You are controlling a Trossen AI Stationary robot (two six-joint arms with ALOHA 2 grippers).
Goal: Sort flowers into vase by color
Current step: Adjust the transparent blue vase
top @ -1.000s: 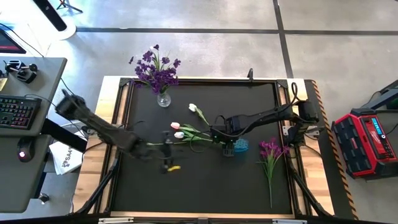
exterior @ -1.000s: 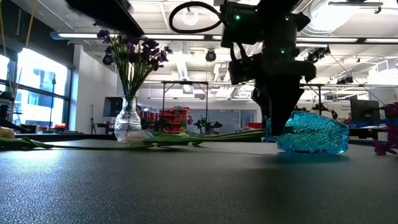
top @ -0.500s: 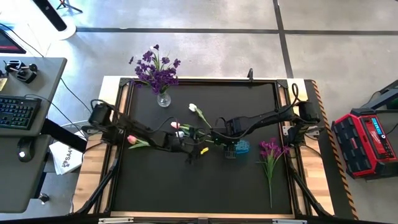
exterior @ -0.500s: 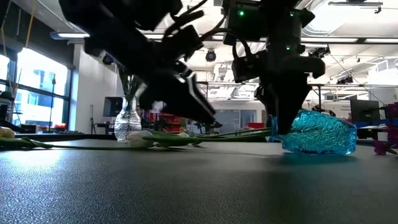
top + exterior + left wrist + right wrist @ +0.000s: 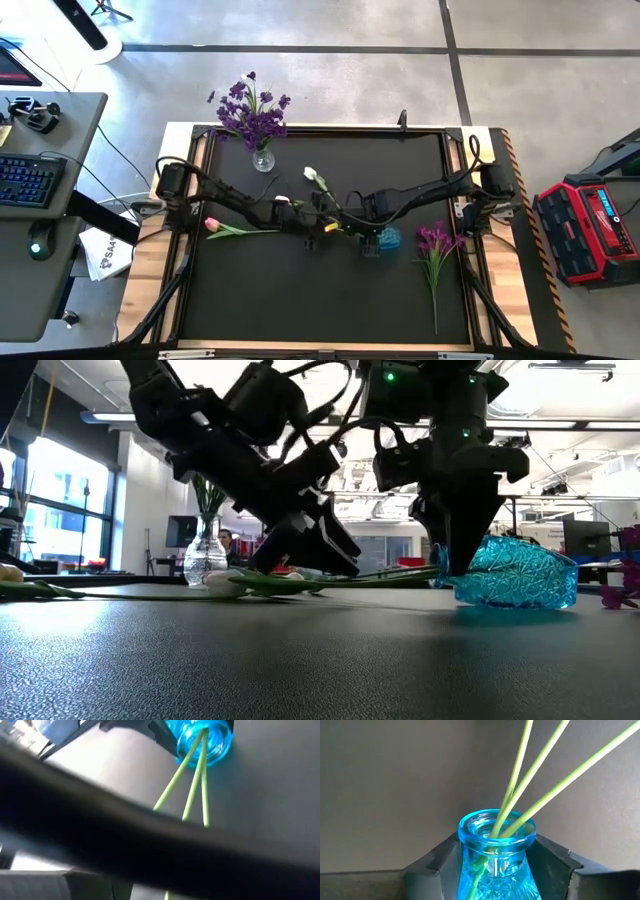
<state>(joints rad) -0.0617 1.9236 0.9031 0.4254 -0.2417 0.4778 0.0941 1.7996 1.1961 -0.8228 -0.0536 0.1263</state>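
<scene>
While the blue vase [image 5: 386, 237] lies on its side on the black desk [image 5: 330, 300], right of centre, your right end effector [image 5: 495, 862] holds it clamped at the neck — the right wrist view shows both dark fingers [image 5: 437, 857] pressed against the glass just below the rim. Three green stems [image 5: 540, 765] enter the vase mouth and fan outward across the mat; the left wrist view shows the same three stems meeting at the opening.

Your left end effector [image 5: 322, 227] sits low over the desk centre, just left of the vase and over the tulip stems. Its fingers are fairly sharp in the low view, but you cannot tell from it whether they are spread or closed, nor whether they touch a stem.

Flower positions, high view:
- white tulip [image 5: 311, 174] behind the left end effector, bud pointing away from the vase
- pink tulip [image 5: 212, 225] lying apart to the left, near the left arm's base
- purple spray [image 5: 435, 240] flat on the desk just right of the blue vase, stem running toward the near edge
- purple bouquet [image 5: 250, 112] upright in a clear glass vase [image 5: 263, 159] at the far left corner — well apart from the rest
</scene>
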